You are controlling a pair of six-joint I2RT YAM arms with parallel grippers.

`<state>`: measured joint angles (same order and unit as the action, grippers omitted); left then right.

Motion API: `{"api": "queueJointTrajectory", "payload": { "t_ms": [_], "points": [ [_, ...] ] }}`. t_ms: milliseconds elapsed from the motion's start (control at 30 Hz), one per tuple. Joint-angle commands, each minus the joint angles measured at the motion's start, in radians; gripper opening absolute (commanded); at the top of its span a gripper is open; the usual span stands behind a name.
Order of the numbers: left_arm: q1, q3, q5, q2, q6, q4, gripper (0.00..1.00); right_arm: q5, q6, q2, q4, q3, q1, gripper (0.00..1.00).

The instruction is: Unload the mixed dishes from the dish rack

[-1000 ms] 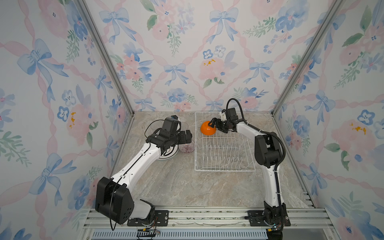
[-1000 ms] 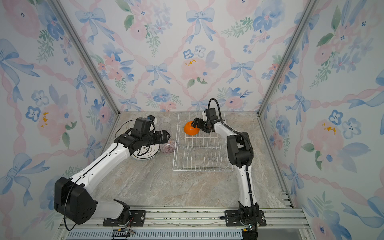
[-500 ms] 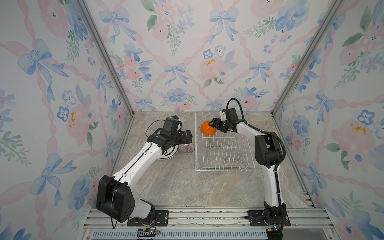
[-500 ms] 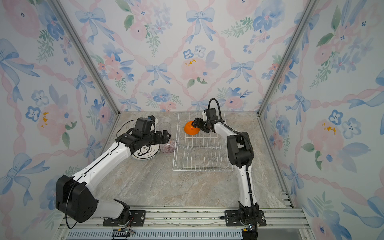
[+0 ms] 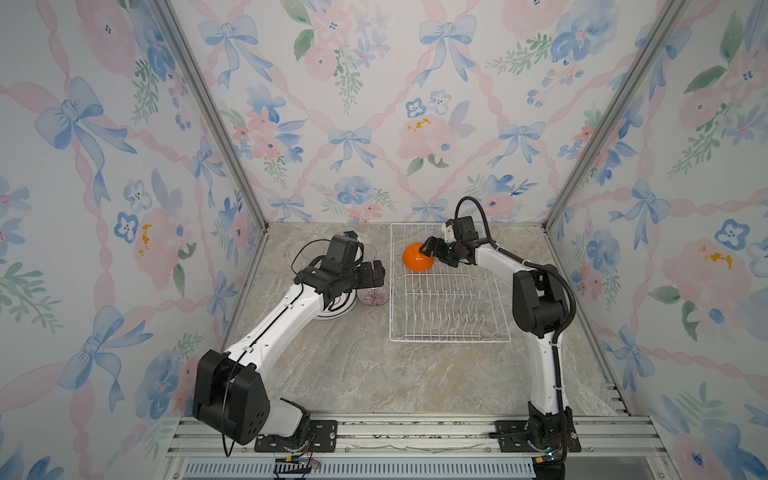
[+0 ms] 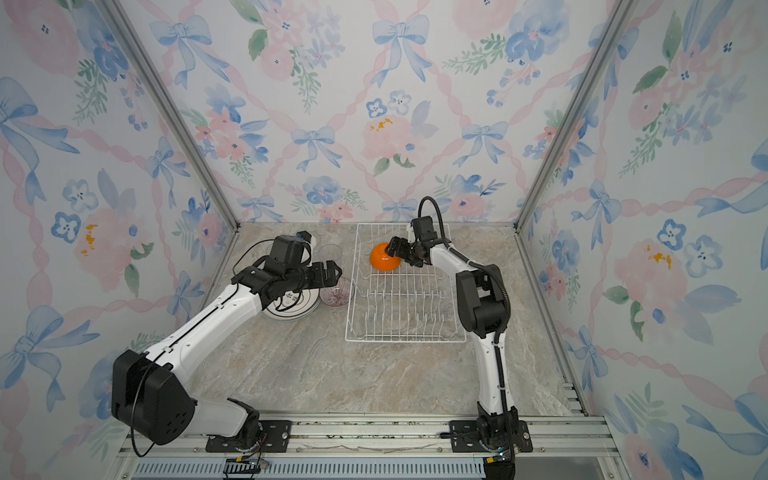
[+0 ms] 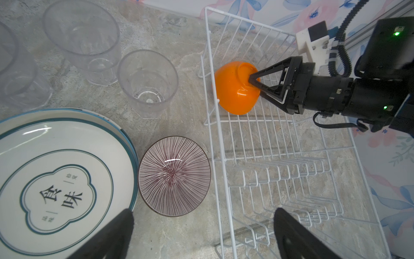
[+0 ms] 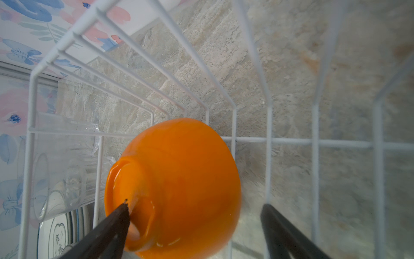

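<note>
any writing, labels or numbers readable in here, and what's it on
"食味": large characters in the centre of the top plate, left wrist view.
Two small character pairs beside them on that plate: too small to read.
The same print in the right wrist view: blurred.
Nothing else legible.

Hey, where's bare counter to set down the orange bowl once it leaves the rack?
Widest bare patch: the marble tabletop between the white wire dish rack's near edge and the front rail. Left of the rack is crowded: stacked white plates, purple-striped ribbed bowl, clear plastic tumblers.
</note>
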<state>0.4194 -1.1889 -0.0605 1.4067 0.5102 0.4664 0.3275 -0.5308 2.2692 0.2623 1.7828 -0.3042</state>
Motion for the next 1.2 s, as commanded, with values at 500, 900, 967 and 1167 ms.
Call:
{"api": "queueJointTrajectory", "payload": {
  "t_ms": [500, 900, 967, 1167],
  "points": [
    [0.009, -0.018, 0.006, 0.01, 0.02, -0.003, 0.98, 0.009, -0.032, 0.06, 0.062, -0.03, -0.007, 0.86],
    [0.009, -0.018, 0.008, 0.011, 0.022, -0.003, 0.98, 0.033, -0.085, 0.071, -0.001, -0.063, -0.004, 0.87],
    [0.008, -0.017, 0.007, 0.008, 0.023, -0.003, 0.98, 0.036, -0.087, 0.074, -0.023, -0.078, -0.003, 0.87],
    [0.008, -0.018, 0.005, 0.006, 0.026, -0.003, 0.98, 0.051, -0.139, 0.087, -0.046, -0.092, -0.001, 0.87]
  ]
}}
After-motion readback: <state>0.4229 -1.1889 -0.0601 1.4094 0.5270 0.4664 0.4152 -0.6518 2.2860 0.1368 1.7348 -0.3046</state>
